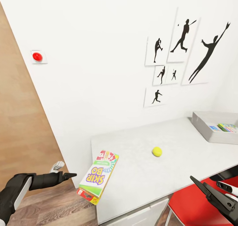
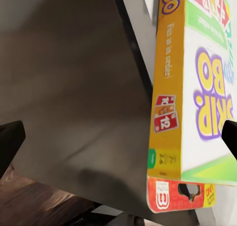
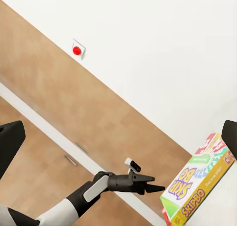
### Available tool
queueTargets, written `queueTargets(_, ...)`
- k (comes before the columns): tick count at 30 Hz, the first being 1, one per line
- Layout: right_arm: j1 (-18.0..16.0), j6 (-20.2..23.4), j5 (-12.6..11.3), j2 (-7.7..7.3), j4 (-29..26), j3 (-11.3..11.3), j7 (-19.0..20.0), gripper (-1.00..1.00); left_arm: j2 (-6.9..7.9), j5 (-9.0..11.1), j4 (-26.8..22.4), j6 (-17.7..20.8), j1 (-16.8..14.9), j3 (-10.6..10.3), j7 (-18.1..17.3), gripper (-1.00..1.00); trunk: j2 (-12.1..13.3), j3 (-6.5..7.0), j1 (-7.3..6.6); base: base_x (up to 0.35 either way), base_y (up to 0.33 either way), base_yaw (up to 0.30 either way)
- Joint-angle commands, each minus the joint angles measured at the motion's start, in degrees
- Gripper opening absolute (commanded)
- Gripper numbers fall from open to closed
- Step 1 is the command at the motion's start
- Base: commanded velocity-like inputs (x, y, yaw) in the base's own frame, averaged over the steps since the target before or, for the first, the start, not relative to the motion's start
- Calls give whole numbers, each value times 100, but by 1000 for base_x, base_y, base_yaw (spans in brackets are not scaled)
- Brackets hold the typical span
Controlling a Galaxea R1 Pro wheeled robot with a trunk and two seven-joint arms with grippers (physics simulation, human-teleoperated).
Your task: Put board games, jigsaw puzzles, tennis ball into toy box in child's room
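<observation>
While the open left pincer [image 1: 71, 176] waits just beside it, the board game [image 1: 98, 176] overhangs the bench [image 1: 138, 173] corner: light, stiff card, best gripped across its thin edges.

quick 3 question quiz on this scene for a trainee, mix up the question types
1. True or false: the SKIP-BO game box lies wholly on the table.
2. Which thing lies nearer the toy box: the tennis ball or the game box?
3. Fill in: the left gripper is ___ the game box (gripping / apart from).

Key
1. False: it juts over the table's edge.
2. The tennis ball.
3. Apart from; a gap shows between them in the right wrist view.
</observation>
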Motion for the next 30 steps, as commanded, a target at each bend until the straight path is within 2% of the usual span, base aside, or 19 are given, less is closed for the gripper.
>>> queueTargets(1, 2, 47, -36, -2, -3, 2, -7, 100, -1, 9, -1, 25, -3, -19, -13, 100, -45, -24, 23, 0, 0, 0)
queueTargets(12, 3, 47, -35, -2, -6, -1, 19, 100, -4, 10, -1, 21, -3, -61, -14, 100, -486, -221, 265, 0, 0, 0)
queueTargets(23, 3, 48, -37, 8, -5, 2, 28, 100, -11, 23, -1, 14, -3, -279, -35, 100, -486, -221, 265, 0, 0, 0)
queueTargets(30, 4, 48, -38, 9, -5, 2, 28, 100, -22, 20, -1, -1, -3, -375, -185, 100, -486, -221, 265, 0, 0, 0)
